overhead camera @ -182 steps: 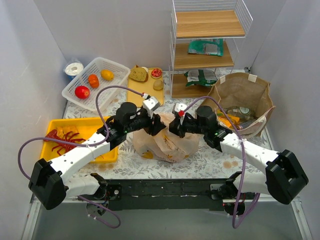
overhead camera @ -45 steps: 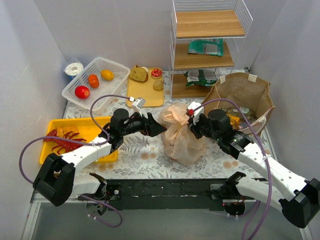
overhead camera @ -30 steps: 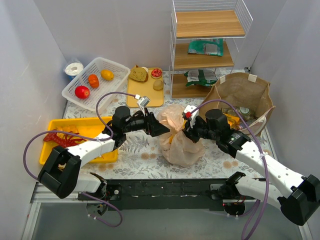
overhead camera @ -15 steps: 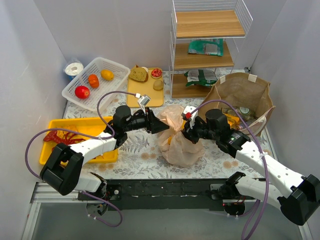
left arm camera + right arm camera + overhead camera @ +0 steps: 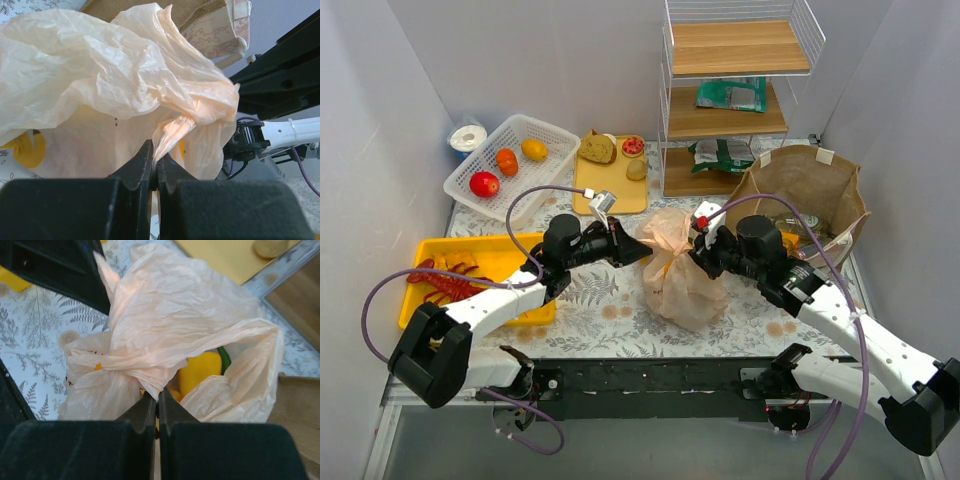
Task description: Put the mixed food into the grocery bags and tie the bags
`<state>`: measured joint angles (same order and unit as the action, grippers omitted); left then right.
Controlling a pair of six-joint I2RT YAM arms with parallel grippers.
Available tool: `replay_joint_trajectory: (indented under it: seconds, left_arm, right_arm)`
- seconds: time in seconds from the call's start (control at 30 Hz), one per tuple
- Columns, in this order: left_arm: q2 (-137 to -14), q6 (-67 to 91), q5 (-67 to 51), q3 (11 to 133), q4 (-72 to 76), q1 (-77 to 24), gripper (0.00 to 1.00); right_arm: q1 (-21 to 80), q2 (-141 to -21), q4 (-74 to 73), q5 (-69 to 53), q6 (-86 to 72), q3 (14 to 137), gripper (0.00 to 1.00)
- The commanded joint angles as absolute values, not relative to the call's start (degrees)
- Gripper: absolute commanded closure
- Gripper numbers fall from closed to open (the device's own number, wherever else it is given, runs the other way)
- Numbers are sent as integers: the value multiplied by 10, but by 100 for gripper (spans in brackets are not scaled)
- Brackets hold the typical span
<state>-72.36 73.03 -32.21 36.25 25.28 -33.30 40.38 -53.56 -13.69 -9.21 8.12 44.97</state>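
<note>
The peach-orange plastic bag (image 5: 682, 272) stands in the middle of the table, its top bunched up. My left gripper (image 5: 642, 250) is shut on a twisted strip of the bag's handle (image 5: 172, 131) from the left. My right gripper (image 5: 698, 255) is shut on a gathered fold of the bag (image 5: 150, 375) from the right. A yellow pepper (image 5: 201, 371) with a green stem shows through the bag's mouth. The brown paper bag (image 5: 810, 200) stands at the right, with a can (image 5: 807, 222) and a clear bottle inside. Bread pieces (image 5: 599, 148) lie on a yellow board.
A white basket (image 5: 510, 165) at the back left holds a red, an orange and a yellow fruit. A yellow tray (image 5: 470, 275) with a red lobster toy is at the left. The wire shelf (image 5: 730, 100) at the back holds green foil packets.
My left gripper has closed on the bag's handle; it was open beside the bag before. The right gripper stays shut on the bag, whose top has been drawn upward and narrower.
</note>
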Motion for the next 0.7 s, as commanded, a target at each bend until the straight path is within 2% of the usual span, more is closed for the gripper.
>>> replay_joint_trajectory:
  seconds: [0.0,0.4,0.67]
  left_arm:
    - [-679,698,-212,375,162,-315,100]
    - [-631,677,-103,395,62,-306,100]
    - [-637,666,-81,402,33,-305,100]
  right_arm:
    - [400,-483,-170,44,84,505,99]
    - [400,-445,-168,197,101,452,99]
    - [400,-458,-163,195,100,435,99]
